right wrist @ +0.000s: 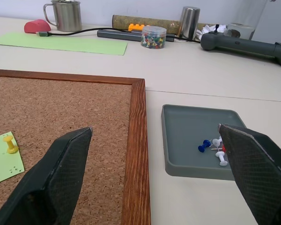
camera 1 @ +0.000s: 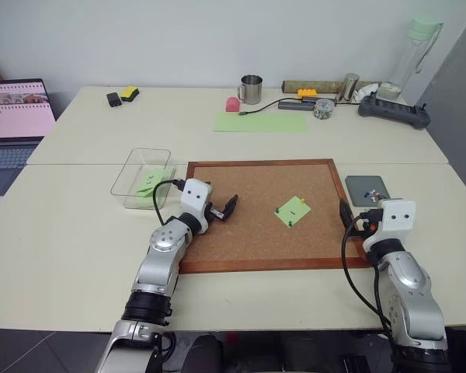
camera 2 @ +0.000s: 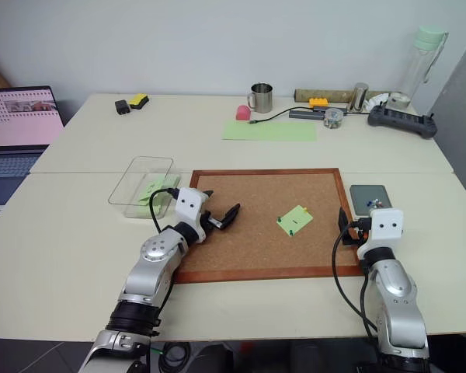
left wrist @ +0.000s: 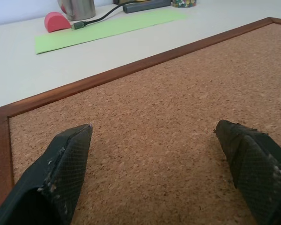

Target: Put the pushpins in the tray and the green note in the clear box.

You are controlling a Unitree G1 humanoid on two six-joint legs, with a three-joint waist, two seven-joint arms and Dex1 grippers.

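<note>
A pale cream desk [camera 1: 78, 233], made of two tops pushed together along a seam, carries everything. Near its middle lies a large wood-framed corkboard [camera 1: 256, 203]. Just left of the corkboard sits a transparent rectangular plastic box [camera 1: 132, 172]; just right of it, a small dark grey square tray [camera 1: 366, 189]. Beyond the corkboard's far edge lies a long pale-green paper sheet [camera 1: 260, 122], with a pink rounded object [camera 1: 233, 104] and a metal mug [camera 1: 251, 89] behind that. Farther right along the back are a small clear jar of coloured pins [camera 1: 323, 109] and a dark grey handheld controller [camera 1: 394, 112]. Far back left of the corkboard rest a black and a yellow small block [camera 1: 122, 96].
</note>
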